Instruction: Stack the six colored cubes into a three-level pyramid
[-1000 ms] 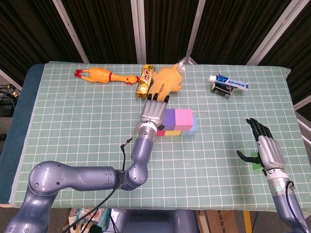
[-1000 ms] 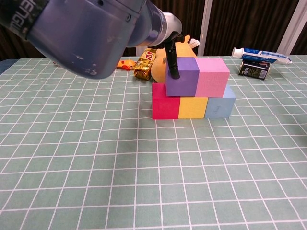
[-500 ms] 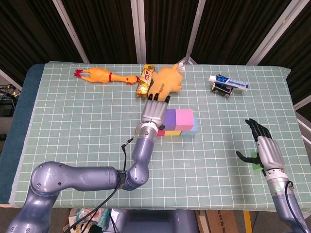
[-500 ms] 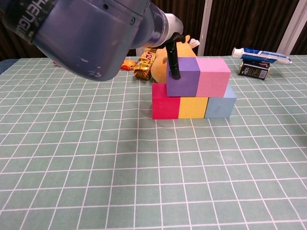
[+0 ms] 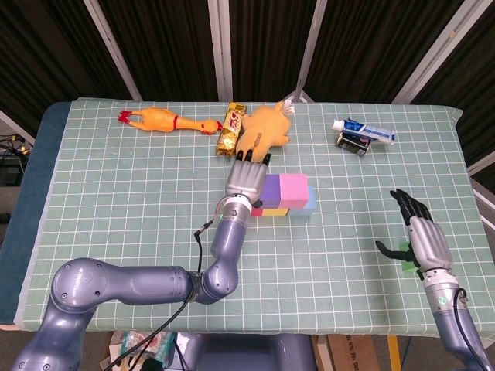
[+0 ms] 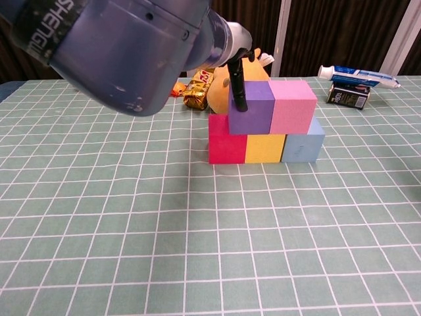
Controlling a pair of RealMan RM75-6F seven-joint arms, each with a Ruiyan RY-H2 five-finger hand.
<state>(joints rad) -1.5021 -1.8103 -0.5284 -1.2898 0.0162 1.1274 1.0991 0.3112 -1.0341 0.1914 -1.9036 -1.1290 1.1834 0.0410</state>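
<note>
Five cubes are visibly built so far, and they sit right against the left hand (image 5: 247, 178): a red cube (image 6: 226, 137), a yellow cube (image 6: 264, 146) and a blue cube (image 6: 302, 146) form the bottom row just under and to the right of its fingers, with a purple cube (image 6: 250, 108) and a pink cube (image 6: 293, 105) on top, side by side and touching. One dark finger (image 6: 238, 85) of that hand lies down the front left face of the purple cube, most likely nudging or steadying it so the second row sits centred over the joints below; whether the hand pinches the cube or only presses on it cannot be told, since the far side is hidden. Each cube looks like a matt, sharp-edged foam block in a single flat colour. A sixth piece is needed for the peak, and a small green thing (image 5: 405, 256) shows by the palm of the right hand (image 5: 423, 238), which hovers over the bench (image 5: 116, 201) with fingers spread, well to the right of the stack; it is mostly hidden, so I cannot say whether it is gripped. Beyond the left hand's fingertips lie a rubber chicken (image 5: 165, 121), a candy bar (image 5: 231, 128) and a second chicken toy (image 5: 165, 120), out of the way
</note>
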